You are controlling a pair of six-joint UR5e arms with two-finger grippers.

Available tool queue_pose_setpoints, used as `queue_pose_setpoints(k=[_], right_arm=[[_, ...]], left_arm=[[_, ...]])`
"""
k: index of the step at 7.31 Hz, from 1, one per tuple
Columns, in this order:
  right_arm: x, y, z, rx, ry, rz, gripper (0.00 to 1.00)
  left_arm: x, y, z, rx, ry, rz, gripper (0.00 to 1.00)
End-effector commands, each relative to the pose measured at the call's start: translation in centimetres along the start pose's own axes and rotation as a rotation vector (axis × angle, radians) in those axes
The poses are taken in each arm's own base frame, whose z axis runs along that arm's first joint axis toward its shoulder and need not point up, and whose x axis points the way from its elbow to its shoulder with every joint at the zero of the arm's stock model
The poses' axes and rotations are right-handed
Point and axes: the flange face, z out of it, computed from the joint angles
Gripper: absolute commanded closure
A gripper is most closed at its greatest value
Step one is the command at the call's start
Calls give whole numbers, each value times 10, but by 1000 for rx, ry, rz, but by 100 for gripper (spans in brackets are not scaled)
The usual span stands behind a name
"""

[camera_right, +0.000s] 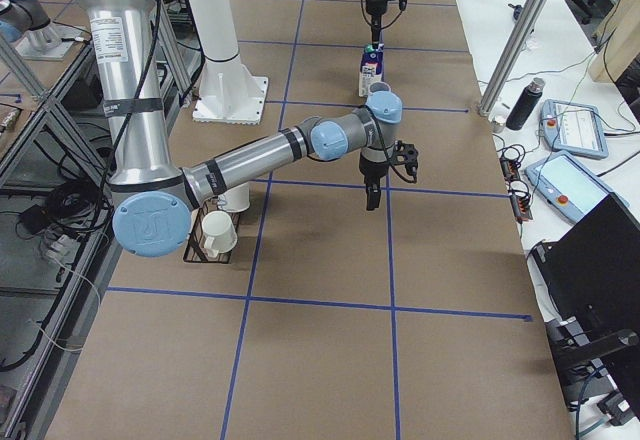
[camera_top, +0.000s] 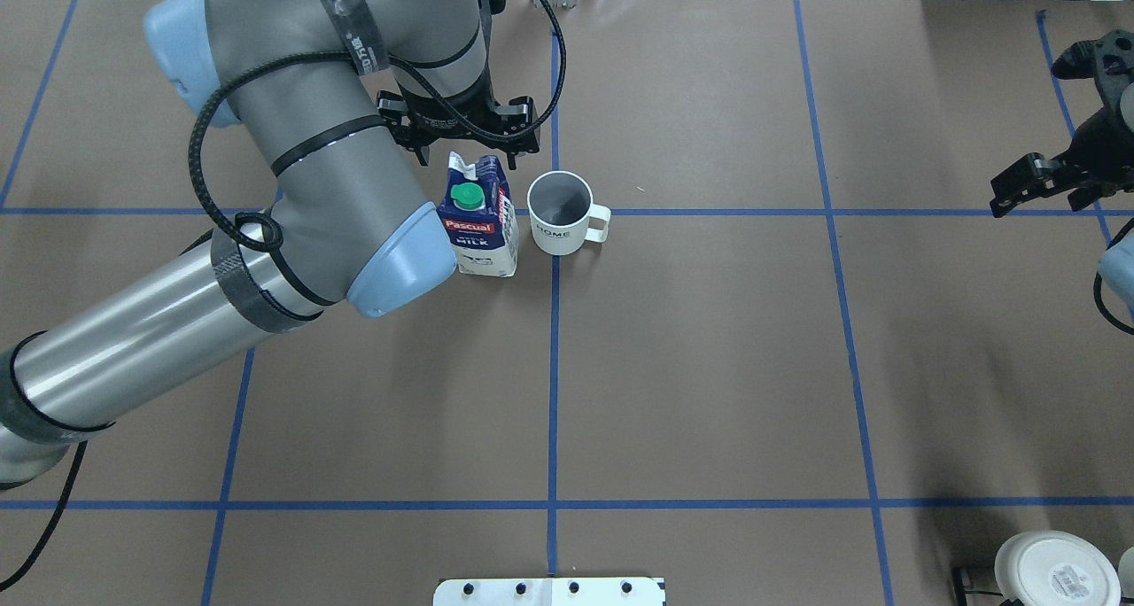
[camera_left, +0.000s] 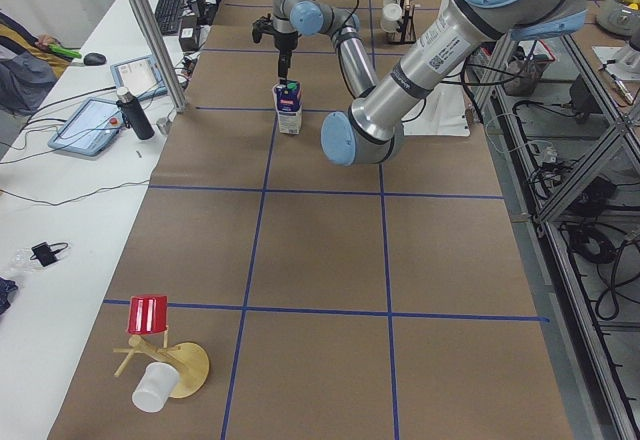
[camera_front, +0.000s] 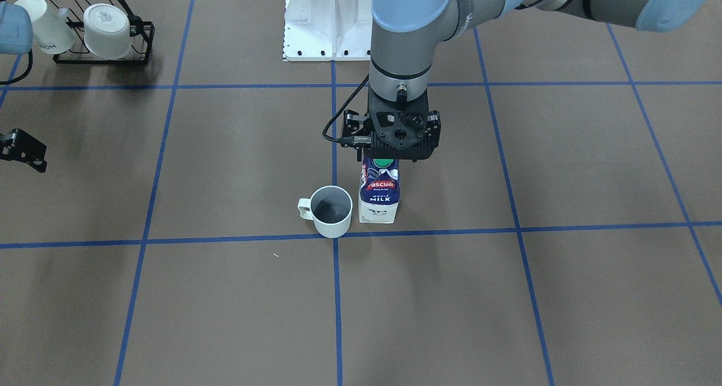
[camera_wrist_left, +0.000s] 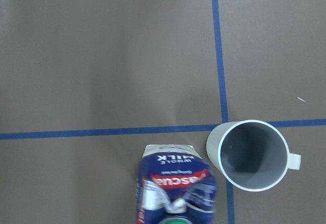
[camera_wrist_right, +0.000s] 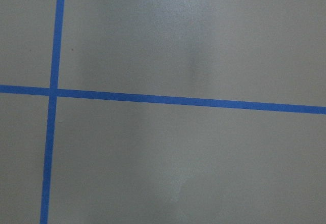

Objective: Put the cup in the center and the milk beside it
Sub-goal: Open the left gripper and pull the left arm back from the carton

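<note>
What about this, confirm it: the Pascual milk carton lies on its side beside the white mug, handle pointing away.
No: the Pascual milk carton stands upright, as the overhead exterior view shows. It is beside the white mug, handle pointing away.

Milk (camera_wrist_left: 175, 186) — cut off at bottom edge.

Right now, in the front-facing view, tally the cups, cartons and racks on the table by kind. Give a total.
Cups: 3 (the cup, the lettered mug, the wide cup)
Cartons: 1 (the milk)
Racks: 1 (the black wire rack)
Total: 5
</note>
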Motion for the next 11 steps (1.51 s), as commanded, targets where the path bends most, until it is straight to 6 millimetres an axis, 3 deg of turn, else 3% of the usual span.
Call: queue_pose_setpoints(k=[1,2,3,4,5,7,9,10,11], right_arm=[[5,-2,-4,8,1,6,0],[15,-2,-7,11,6,-17,0],[36,1,-10,17,15,-31,0],[57,3,-19,31,19,-44,0],[73,9,-22,31,17,-29,0],[93,13,-30,43,19,7,0],[119,21,-38,53,18,59,0],[128,23,-43,63,18,74,0],[144,32,-45,64,23,53,0]], left_arm=[[-41,21,-19,27,16,13,2],[-99,28,-22,46,-2,19,2],[-141,34,-28,60,-20,105,2],[-205,35,-27,68,-61,107,2],[-274,32,-17,37,-70,181,2],[-438,35,-11,15,-95,259,2],[-587,35,9,-54,-44,300,2],[-629,35,7,-47,-29,297,2],[-646,44,11,-61,-33,272,2]])
